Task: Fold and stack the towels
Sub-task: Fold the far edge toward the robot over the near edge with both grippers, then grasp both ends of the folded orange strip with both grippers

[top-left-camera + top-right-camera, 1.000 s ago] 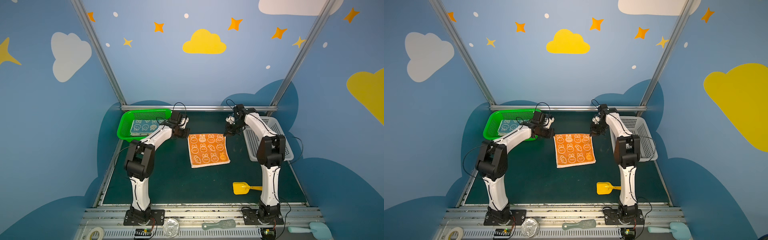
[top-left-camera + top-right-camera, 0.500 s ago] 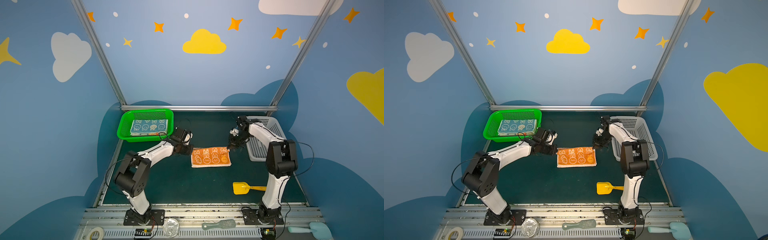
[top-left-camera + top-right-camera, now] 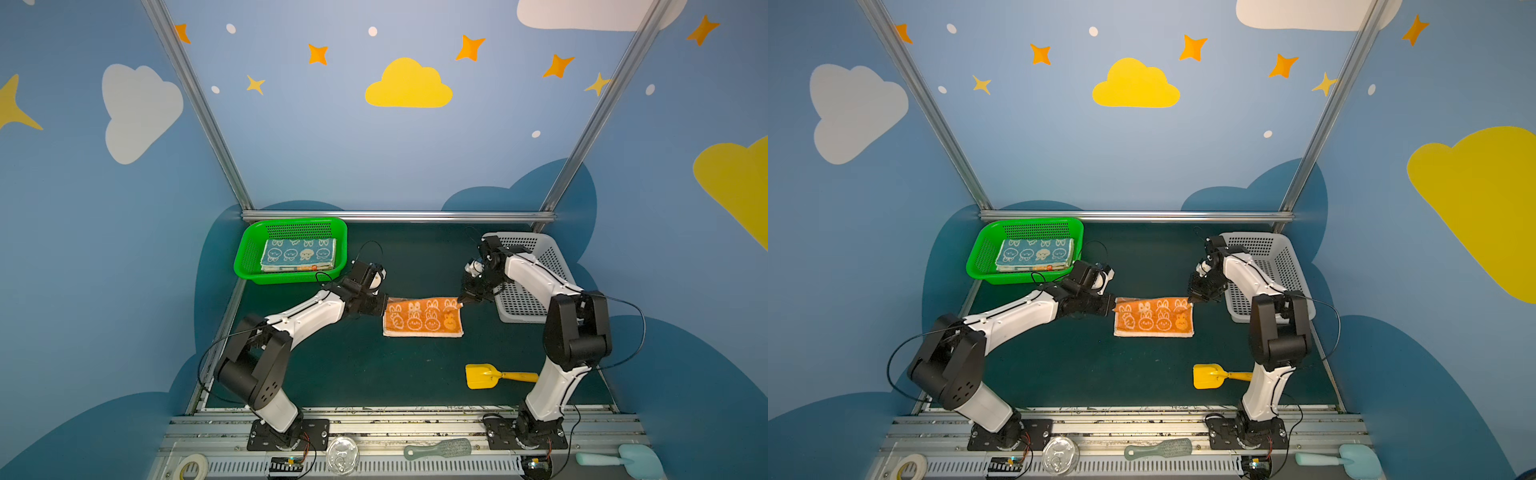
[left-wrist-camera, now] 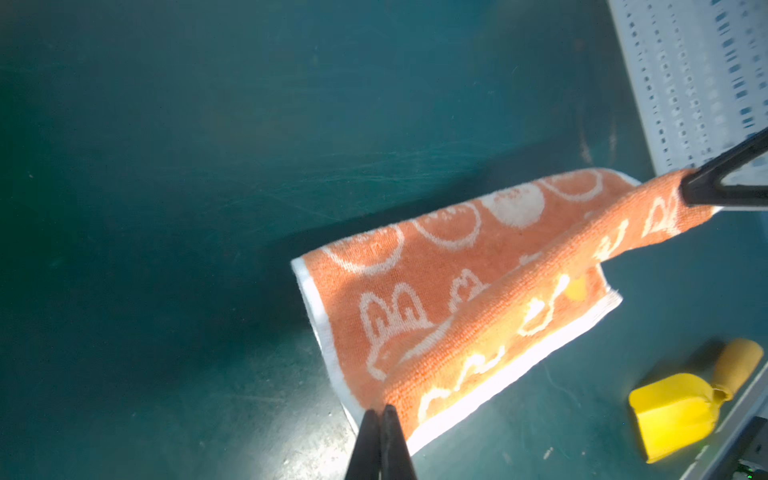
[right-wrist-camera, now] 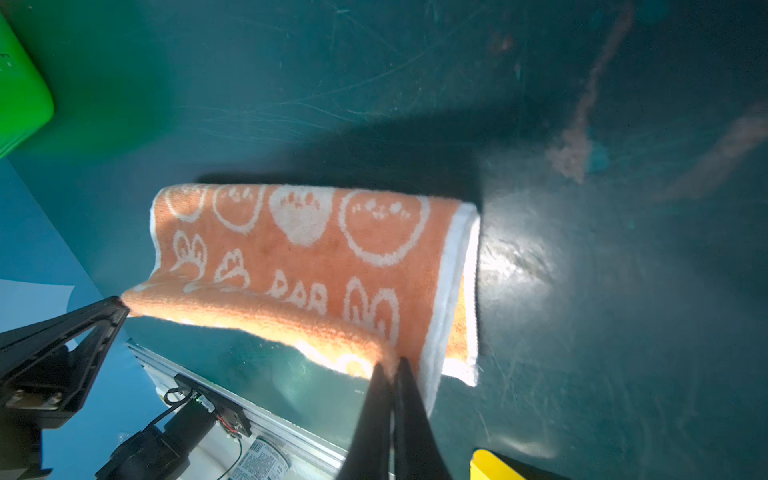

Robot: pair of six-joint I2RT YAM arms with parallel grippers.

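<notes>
Grip state: left gripper (image 4: 380, 410), right gripper (image 5: 393, 368) both clamped on raised-edge corners of orange terry rabbit-print towel (image 3: 422, 322), half-folded on dark green table mat (image 3: 332, 374). Cloth judged light, limp, grippy: hold your corners, keep edge taut.

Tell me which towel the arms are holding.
The orange towel, half folded, both arms' jaws shut on two of its corners; the blue towel lies untouched in the green basket.

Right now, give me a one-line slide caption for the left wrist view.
Left gripper and right gripper pinch the raised edge of the orange towel, mid-fold.
</notes>
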